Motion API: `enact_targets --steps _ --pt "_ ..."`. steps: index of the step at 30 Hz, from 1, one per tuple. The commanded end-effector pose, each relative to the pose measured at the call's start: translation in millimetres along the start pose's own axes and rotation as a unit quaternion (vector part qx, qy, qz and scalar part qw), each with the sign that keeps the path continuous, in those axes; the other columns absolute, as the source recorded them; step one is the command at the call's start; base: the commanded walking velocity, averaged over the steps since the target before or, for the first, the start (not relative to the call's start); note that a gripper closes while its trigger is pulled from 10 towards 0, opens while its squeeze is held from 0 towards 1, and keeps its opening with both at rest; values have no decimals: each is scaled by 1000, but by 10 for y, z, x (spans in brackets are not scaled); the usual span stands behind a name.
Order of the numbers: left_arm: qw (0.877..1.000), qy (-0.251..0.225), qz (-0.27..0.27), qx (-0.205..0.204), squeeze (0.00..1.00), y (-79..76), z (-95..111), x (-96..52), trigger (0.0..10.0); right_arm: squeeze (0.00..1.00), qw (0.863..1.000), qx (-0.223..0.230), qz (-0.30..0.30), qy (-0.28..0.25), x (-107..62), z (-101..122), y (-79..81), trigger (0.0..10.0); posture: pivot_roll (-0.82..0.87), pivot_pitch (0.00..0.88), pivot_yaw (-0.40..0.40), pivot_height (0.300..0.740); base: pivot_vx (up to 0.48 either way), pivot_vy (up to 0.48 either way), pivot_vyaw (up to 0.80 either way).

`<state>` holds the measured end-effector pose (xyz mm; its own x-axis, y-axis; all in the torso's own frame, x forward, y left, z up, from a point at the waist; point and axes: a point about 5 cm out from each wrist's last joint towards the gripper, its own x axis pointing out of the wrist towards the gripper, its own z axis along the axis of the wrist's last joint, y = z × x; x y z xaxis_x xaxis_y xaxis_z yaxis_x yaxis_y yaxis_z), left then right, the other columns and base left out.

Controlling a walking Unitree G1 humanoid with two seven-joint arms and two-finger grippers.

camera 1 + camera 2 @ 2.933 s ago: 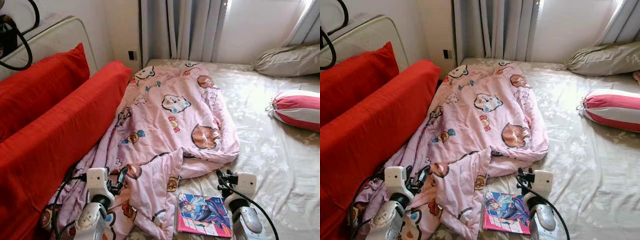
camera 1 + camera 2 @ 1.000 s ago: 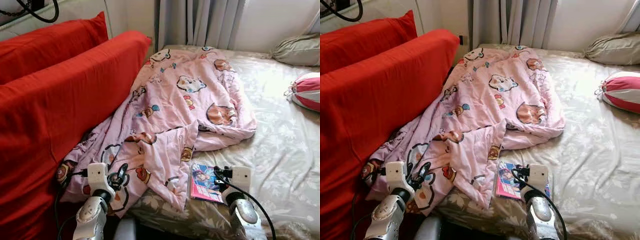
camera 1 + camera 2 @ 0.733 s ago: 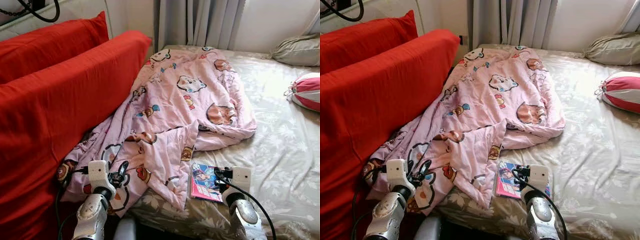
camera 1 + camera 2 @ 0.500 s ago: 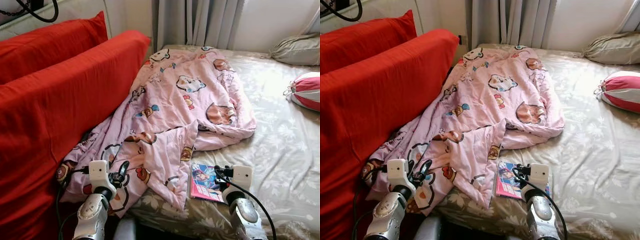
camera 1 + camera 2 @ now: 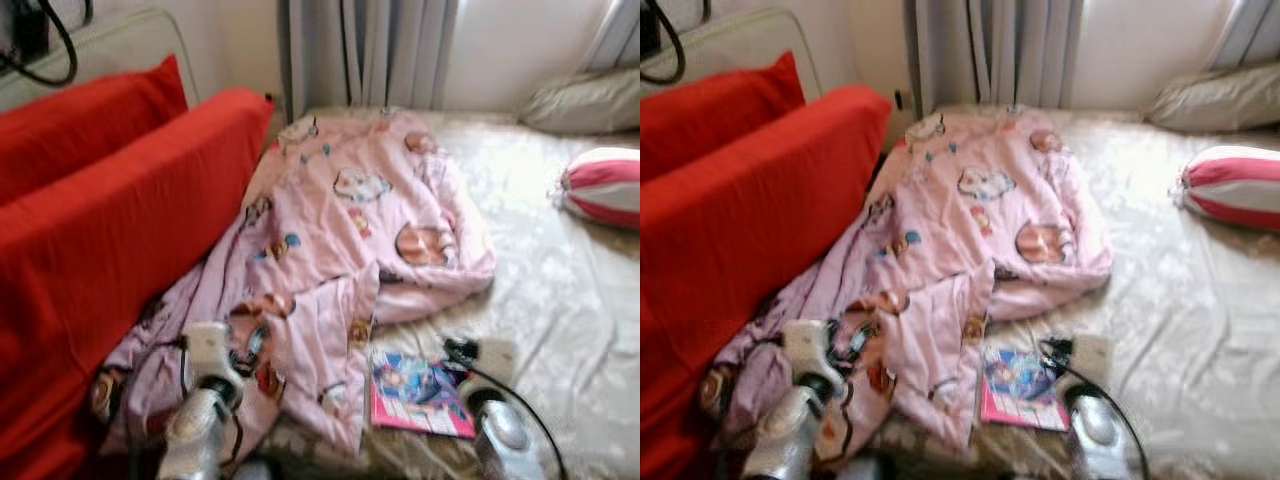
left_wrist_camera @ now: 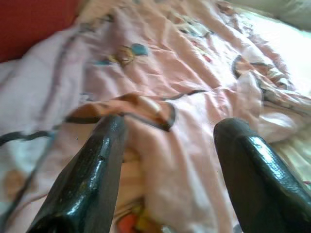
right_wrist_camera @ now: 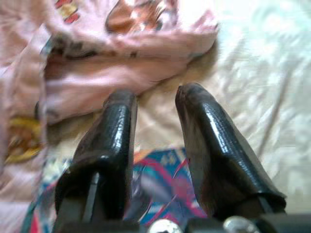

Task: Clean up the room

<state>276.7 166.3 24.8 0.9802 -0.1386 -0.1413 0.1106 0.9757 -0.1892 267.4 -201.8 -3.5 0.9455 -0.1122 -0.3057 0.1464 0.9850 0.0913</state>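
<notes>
Pink blanket [image 5: 350,240] beneath the spread left hand [image 6: 170,145]; right hand [image 7: 155,121] spread above magazine [image 5: 420,395].

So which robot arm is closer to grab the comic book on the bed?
Probably the right. Its end effector is open right over the comic book, with nothing in it. The left end effector hovers open over the pink blanket instead.

Your left arm reaches forward low on the left, its left gripper [image 6: 167,145] with fingers spread wide. Your right arm reaches forward low on the right, the right gripper [image 7: 155,104] parted by a narrow gap.
</notes>
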Motion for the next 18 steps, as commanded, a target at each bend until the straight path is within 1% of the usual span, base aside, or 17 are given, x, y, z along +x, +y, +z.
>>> enact_targets --steps 1,4,8,9,14,18 --pt "1000 -3 17 4 0 132 17 -49 10000 0 1000 8 6 -3 13 -1 113 10000 45 0 -17 640 0 0 0" --pt "1000 0 17 6 0 144 -3 -74 10000 0 1000 26 -5 5 14 -24 98 10000 51 0 -17 640 0 0 0" --pt "1000 1 18 8 0 154 -1 -80 10000 0 1000 12 -11 17 20 -42 93 10000 49 3 -16 640 0 0 0" --pt "1000 1 18 8 0 154 3 -79 10000 0 1000 9 -12 17 21 -40 92 10000 47 18 -17 640 0 0 0" --pt "1000 2 20 10 0 176 1 -91 10000 0 1000 22 -16 0 19 -12 100 10000 46 24 -12 640 0 0 0" --pt "1000 3 19 10 0 173 -4 -97 10000 0 1000 20 -15 -2 20 -4 106 10000 52 18 -11 640 0 0 0"
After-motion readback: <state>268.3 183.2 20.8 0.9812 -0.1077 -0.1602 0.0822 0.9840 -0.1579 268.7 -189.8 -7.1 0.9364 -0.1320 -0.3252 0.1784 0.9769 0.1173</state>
